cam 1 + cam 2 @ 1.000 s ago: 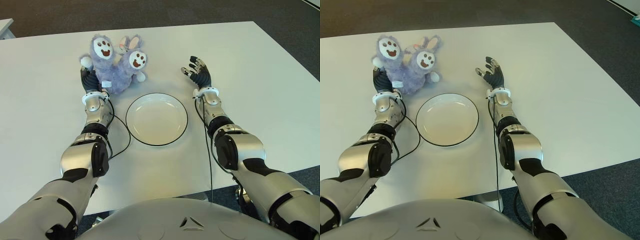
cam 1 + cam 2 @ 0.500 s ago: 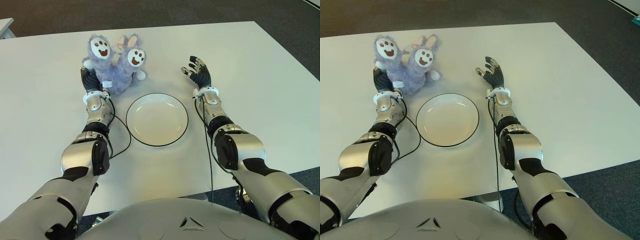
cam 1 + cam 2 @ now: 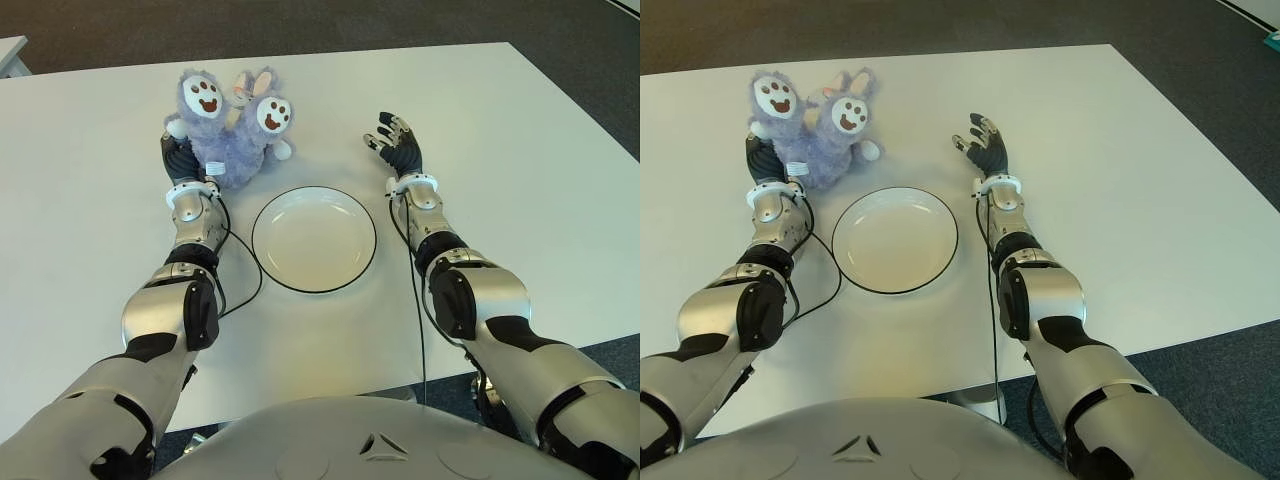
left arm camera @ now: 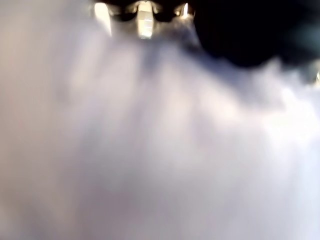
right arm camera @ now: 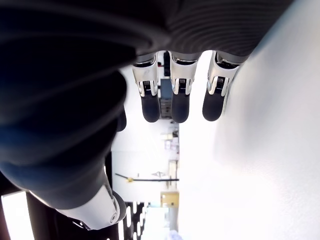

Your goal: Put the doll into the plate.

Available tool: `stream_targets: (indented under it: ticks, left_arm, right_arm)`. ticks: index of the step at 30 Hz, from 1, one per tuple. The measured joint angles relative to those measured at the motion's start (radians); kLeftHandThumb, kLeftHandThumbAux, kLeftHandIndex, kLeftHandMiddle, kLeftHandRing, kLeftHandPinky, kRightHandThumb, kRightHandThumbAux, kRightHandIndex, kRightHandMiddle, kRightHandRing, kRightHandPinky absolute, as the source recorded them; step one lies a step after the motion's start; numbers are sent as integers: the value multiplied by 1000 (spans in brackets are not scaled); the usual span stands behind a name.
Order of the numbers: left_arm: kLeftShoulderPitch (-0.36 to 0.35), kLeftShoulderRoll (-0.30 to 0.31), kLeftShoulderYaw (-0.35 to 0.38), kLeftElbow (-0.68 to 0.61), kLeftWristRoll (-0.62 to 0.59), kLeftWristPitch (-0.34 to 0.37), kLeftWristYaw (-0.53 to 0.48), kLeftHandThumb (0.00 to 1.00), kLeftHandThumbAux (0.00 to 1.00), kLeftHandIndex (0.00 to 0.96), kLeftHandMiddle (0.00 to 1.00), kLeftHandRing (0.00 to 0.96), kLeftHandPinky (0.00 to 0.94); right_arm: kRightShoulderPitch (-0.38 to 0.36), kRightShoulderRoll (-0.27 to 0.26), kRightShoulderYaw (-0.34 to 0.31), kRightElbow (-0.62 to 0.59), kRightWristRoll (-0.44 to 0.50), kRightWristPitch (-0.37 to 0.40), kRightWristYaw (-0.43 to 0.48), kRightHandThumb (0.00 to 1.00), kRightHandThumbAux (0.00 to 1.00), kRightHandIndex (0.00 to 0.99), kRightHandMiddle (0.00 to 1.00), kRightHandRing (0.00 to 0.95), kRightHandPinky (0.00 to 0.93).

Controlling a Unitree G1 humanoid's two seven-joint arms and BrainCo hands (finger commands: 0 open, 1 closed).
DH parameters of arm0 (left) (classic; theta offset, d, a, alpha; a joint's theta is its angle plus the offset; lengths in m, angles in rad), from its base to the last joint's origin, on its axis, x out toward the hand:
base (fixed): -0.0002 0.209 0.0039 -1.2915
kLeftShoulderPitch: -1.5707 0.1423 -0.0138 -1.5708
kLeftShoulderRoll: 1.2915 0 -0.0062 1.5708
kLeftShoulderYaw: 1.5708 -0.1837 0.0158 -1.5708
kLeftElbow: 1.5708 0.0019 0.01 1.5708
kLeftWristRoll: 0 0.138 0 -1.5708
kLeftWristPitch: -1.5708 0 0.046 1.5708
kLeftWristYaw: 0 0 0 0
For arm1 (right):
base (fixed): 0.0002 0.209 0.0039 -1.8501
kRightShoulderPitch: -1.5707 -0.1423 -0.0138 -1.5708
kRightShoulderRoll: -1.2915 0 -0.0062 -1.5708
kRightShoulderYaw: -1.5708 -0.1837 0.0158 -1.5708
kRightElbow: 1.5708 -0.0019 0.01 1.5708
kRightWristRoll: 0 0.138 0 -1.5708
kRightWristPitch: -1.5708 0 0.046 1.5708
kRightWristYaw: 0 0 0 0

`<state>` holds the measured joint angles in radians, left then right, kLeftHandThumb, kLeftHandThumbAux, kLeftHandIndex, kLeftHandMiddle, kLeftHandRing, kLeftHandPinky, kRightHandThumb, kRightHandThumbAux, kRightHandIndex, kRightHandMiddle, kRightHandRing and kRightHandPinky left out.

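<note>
A fluffy purple bunny doll (image 3: pixel 232 135) sits on the white table, its two white foot soles with brown paw marks facing up. It is just beyond the left rim of the plate (image 3: pixel 314 238), a white round dish with a dark edge and nothing in it. My left hand (image 3: pixel 180 158) is pressed into the doll's left side, curled on it. In the left wrist view purple fur (image 4: pixel 150 150) fills the picture, with the fingertips (image 4: pixel 145 20) at its edge. My right hand (image 3: pixel 398 148) shows right of the plate, fingers (image 5: pixel 180 107) spread and holding nothing.
The white table (image 3: pixel 520 180) runs wide to the right of my right hand and ends at dark carpet beyond its far edge. A thin black cable (image 3: pixel 240 280) loops on the tabletop between my left forearm and the plate.
The doll sits where it was, and my left hand has stayed in place, its fingers closing a little. The right hand and the plate have not moved.
</note>
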<state>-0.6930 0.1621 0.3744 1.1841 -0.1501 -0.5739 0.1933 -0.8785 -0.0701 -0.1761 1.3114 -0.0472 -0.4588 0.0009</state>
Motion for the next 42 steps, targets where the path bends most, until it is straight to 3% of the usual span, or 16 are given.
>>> stream_targets:
  ticks: [5, 14, 24, 27, 42]
  left_arm:
    - [-2, 0, 0, 3, 1, -8, 12, 724, 678, 441, 638, 626, 603]
    - [-7, 1, -5, 14, 20, -8, 82, 720, 678, 444, 719, 701, 607]
    - [-14, -2, -23, 20, 44, -1, 177, 730, 687, 445, 807, 814, 825]
    - [-19, -4, -23, 25, 43, -1, 187, 733, 690, 444, 825, 834, 851]
    - [-32, -10, -39, 35, 54, 12, 247, 742, 695, 442, 855, 865, 861]
  right_arm:
    - [0, 0, 0, 0, 0, 0, 0, 374, 837, 167, 119, 95, 121]
    - [0, 0, 0, 0, 0, 0, 0, 373, 833, 174, 118, 88, 107]
    - [0, -1, 0, 0, 0, 0, 0, 376, 827, 163, 109, 79, 102]
    - [0, -2, 0, 0, 0, 0, 0, 392, 826, 169, 111, 80, 104]
    - [-1, -4, -4, -1, 3, 0, 7, 403, 840, 178, 125, 91, 113]
